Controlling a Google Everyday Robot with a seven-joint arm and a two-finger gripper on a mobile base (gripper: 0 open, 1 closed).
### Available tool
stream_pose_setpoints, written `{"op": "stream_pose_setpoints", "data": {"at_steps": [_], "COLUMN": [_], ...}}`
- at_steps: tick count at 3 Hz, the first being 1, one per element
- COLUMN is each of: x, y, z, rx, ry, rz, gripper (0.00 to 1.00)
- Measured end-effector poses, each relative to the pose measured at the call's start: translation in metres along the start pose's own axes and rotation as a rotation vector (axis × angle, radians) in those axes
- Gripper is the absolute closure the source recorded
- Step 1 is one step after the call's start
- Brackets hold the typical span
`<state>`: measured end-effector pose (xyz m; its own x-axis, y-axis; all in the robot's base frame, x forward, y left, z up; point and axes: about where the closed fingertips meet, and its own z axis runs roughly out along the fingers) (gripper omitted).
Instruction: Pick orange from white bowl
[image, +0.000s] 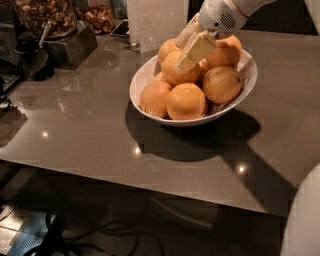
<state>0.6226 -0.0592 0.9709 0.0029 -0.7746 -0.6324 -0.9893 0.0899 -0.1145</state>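
The gripper is positioned above the white bowl, over the left of centre of the fruit pile. Its jaws are released and stand apart; the near jaw lies across the upper face of the topmost orange. That orange rests on the pile inside the bowl, with six similar fruits around and below it. The bowl stands on the grey surface. A dark container of nuts stands well behind and left of the bowl.

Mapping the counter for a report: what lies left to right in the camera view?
Black cup → nut container → white upright box → white bowl, with the gripper above its oranges.
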Motion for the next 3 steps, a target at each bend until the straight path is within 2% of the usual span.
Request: {"op": "stream_pose_setpoints", "data": {"at_steps": [1,3], "x": [0.004,0.034], "y": [0.001,0.013], "z": [0.009,0.022], "rx": [-0.024,-0.078], "ry": [-0.010,-0.015], "rz": [0.028,0.130], "gripper": [0.35,0.36]}}
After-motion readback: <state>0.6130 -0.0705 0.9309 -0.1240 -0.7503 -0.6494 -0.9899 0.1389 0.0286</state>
